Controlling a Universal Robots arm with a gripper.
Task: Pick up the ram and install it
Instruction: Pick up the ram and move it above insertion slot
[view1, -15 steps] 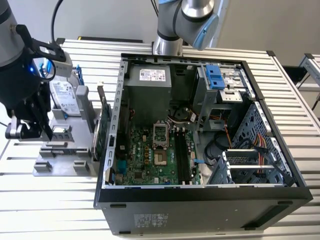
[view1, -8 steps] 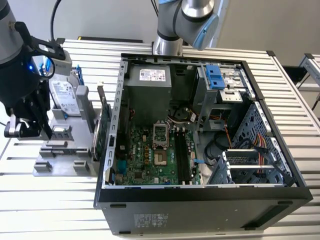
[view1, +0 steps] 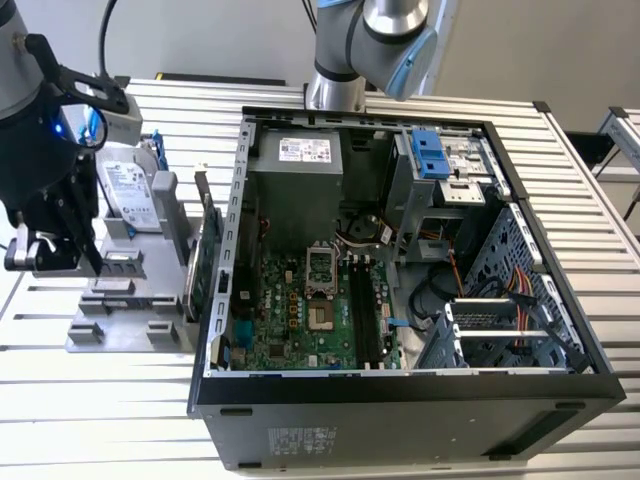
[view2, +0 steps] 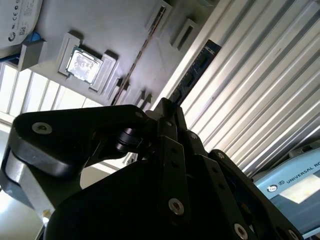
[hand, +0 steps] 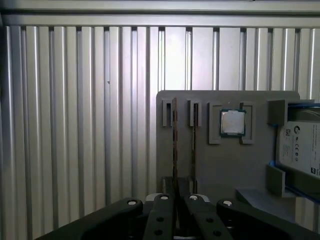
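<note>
- Hovering above the gray holder (hand: 210, 160), the gripper (hand: 176, 192) has its fingers drawn together, with a ram stick between them.
- The ram (view2: 197, 67) is out of its slot at the holder's outer side, held in the gripper.
- The CPU chip (hand: 233, 122) lies in a recess of the holder, between the ram and the hard drive (hand: 300, 150).
- The holder rests on the ribbed worktop (hand: 75, 125), beside the open computer case (view1: 400, 250).

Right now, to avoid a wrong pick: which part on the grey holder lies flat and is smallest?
The square silver CPU chip, flat in its pocket. The labelled hard drive is far larger; the thin boards stand on edge.
</note>
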